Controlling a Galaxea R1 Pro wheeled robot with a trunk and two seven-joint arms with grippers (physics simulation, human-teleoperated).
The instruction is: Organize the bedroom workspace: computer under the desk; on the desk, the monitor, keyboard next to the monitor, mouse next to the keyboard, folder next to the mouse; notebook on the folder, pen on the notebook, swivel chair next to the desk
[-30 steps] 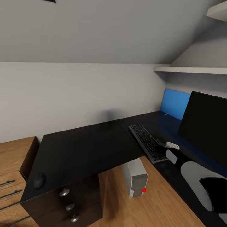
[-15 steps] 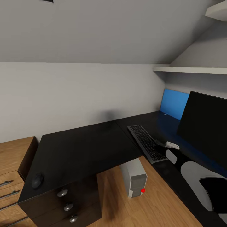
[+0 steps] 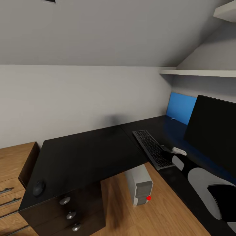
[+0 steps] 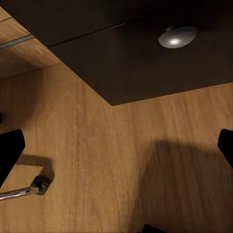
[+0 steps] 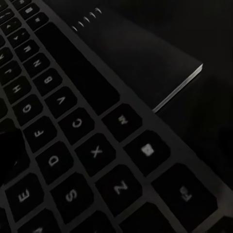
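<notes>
**Keyboard down by the monitor; mouse stranded at the near left corner of the desk**

The keyboard [image 3: 153, 148] lies on the right wing of the black desk [image 3: 88, 154], just in front of the monitor [image 3: 214, 132], whose dark screen stands upright along the blue wall panel [image 3: 181, 107]. The keyboard's near end lies just inside the inner edge of the desk. The right arm [image 3: 200, 178] reaches in from the lower right and ends at that near end of the keyboard. The right wrist view looks closely down on the keys [image 5: 73, 145], with the corner of a thin dark notebook [image 5: 145, 63] lying against the keyboard's edge. The right claw's fingers are not clear in any view, so I cannot tell whether it is open or closed.

The computer [image 3: 140, 185] stands on the wooden floor [image 3: 157, 213] under the desk's inner corner, red light facing out, which already suits the task.

The mouse [image 3: 38, 188] sits alone at the near left corner of the desk, above the drawers [image 3: 70, 209], well apart from the keyboard. It probably needs moving next.

The left gripper [image 4: 116, 153] hangs low over the floor beside a drawer knob [image 4: 177, 36], its fingers spread wide and holding nothing.
</notes>
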